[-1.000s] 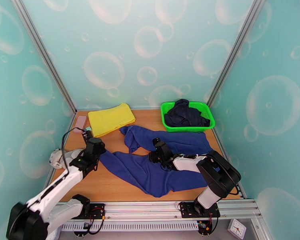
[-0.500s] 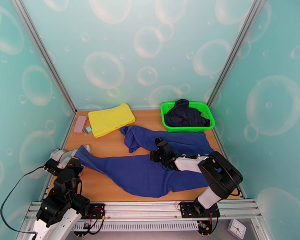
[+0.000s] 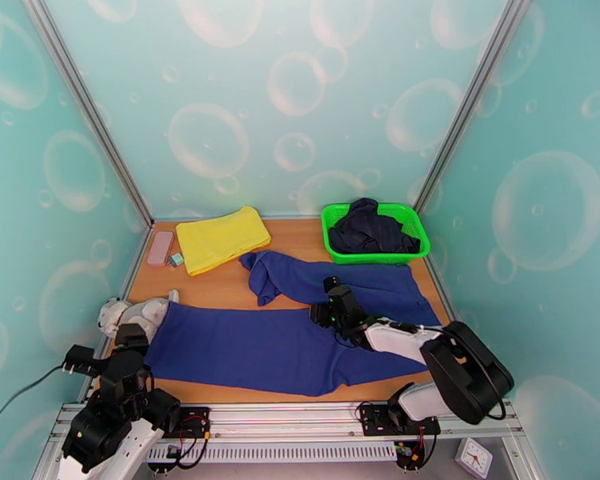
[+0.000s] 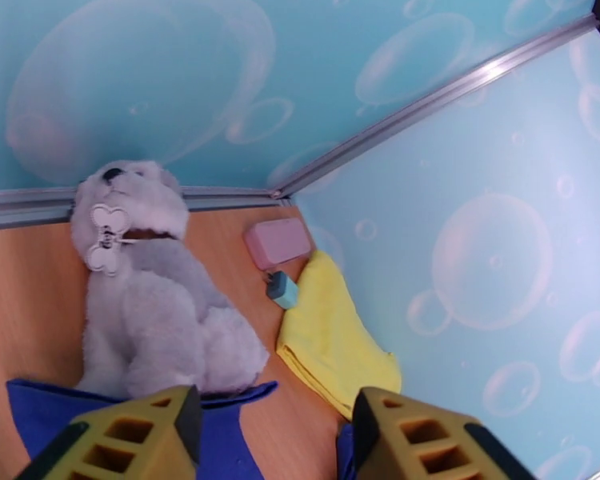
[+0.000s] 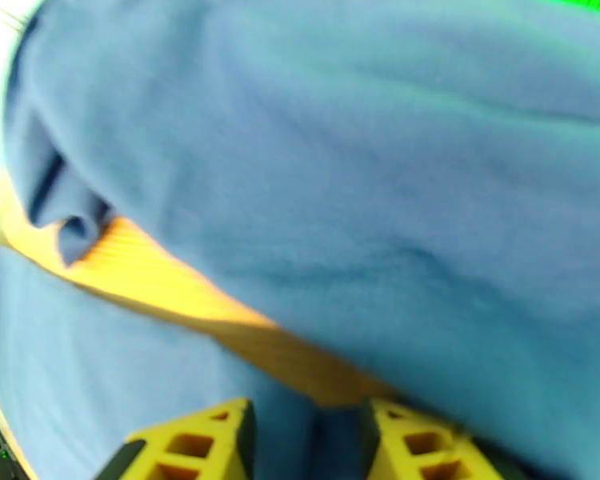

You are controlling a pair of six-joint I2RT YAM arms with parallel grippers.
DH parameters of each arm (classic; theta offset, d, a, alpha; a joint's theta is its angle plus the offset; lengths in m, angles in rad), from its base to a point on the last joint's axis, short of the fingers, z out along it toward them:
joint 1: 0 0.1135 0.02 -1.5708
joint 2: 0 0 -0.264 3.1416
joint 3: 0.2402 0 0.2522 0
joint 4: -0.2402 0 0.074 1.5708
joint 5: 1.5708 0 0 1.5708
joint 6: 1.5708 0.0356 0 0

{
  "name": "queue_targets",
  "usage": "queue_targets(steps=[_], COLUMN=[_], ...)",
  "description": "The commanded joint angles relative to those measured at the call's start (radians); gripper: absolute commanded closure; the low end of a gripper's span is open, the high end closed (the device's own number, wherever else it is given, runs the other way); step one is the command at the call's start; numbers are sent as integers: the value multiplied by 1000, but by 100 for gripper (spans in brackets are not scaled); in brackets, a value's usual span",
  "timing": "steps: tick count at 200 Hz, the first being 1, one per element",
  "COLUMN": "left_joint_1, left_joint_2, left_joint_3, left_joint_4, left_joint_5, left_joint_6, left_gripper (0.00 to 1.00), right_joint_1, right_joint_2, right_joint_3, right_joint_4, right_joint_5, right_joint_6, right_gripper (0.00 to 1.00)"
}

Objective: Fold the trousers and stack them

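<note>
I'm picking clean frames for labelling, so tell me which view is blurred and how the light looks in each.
Right wrist view: smeared with blur, the trousers and the strip of table showing soft edges. Left wrist view: sharp, the plush dog and yellow cloth crisp under even light. Top external view: sharp, flat even light, no glare on the wood.

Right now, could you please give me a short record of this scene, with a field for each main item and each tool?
trousers: royal blue, spread on the table; near leg flat, reaching left; far leg crumpled at its end
left tool: open, empty, by the near leg's hem
right tool: on the trousers' middle, jaws apart over cloth, grip unclear
plush dog: lying at the near hem
yellow cloth: folded, far left
green basket: far right, holds a dark garment
</note>
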Motion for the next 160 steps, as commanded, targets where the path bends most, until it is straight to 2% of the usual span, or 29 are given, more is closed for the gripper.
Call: queue_targets(steps=[1,12,19,25,37,51,77,89,101,114,138,160], left_joint_1=[-8,-31,-78,-132,-254,-324,-360,-360,-349,-319,-222,-171], left_joint_2=[341,592,731,834,994,1115,1188,1185,1166,1146,1182,1226], left_joint_3=[6,55,83,108,157,188,115,64,16,-21,-8,3], left_joint_4=[367,416,443,455,459,479,600,641,661,644,507,473], left_joint_5=[347,516,573,566,477,476,566,558,532,485,429,427], left_joint_6=[320,343,363,375,374,356,302,268,232,165,33,14], left_gripper=[36,35,34,34,32,32,32,32,31,32,32,32], right_joint_1=[-2,-13,-43,-85,-197,-314,-413,-432,-438,-439,-472,-534], right_joint_2=[-174,-271,-319,-347,-385,-415,-437,-467,-488,-484,-411,-329], right_joint_3=[-39,-64,-72,-74,-90,-147,-216,-261,-280,-268,-214,-193], right_joint_4=[-3,-37,-77,-127,-192,-180,-165,-136,-152,-232,-408,-504], right_joint_5=[32,83,98,89,16,-99,-161,-145,-81,43,246,309], right_joint_6=[-63,-65,-46,-11,61,119,187,259,334,399,474,535], right_gripper=[55,51,47,46,46,46,45,44,43,43,42,42])
